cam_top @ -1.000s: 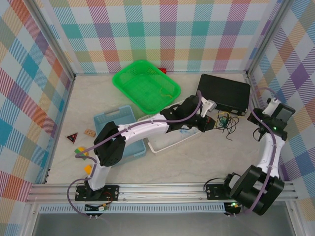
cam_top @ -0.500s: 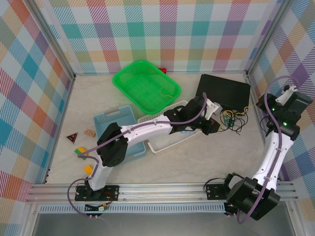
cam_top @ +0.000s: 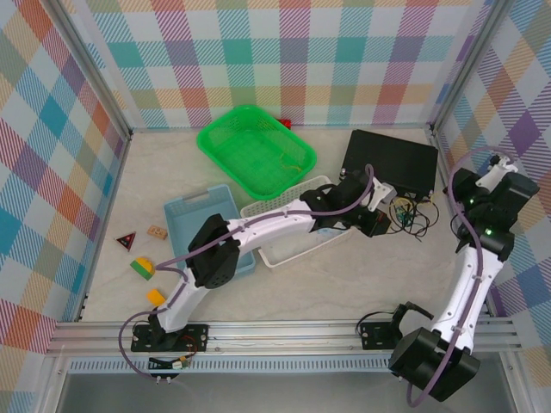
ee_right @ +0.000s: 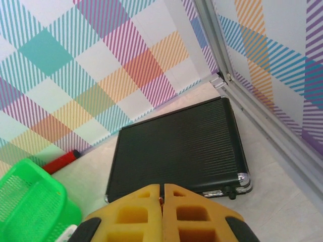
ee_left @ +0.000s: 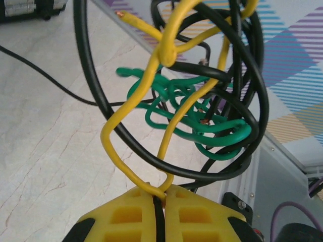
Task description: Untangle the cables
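The knot of thin black, yellow and green wires (cam_top: 406,215) lies just in front of the black ribbed hard case (cam_top: 392,159), off its near edge, over the pale marbled counter (cam_top: 327,284). I cannot tell whether it is lifted clear.

The knot fans out straight ahead of my left tool (ee_left: 159,194). This tool is clamped tight on a loop of the yellow wire (ee_left: 118,121), with the green wire (ee_left: 222,133) bunched beyond it inside a wide ring of black wire (ee_left: 93,75).

My right tool (ee_right: 162,194) is raised to the right of the case and looks down on its lid. Its pads are pressed together and I see a thin wire end between them.

The knot lies between my two tools, so I judge that the pull-apart runs along the case's near edge, with the right tool already holding a strand.
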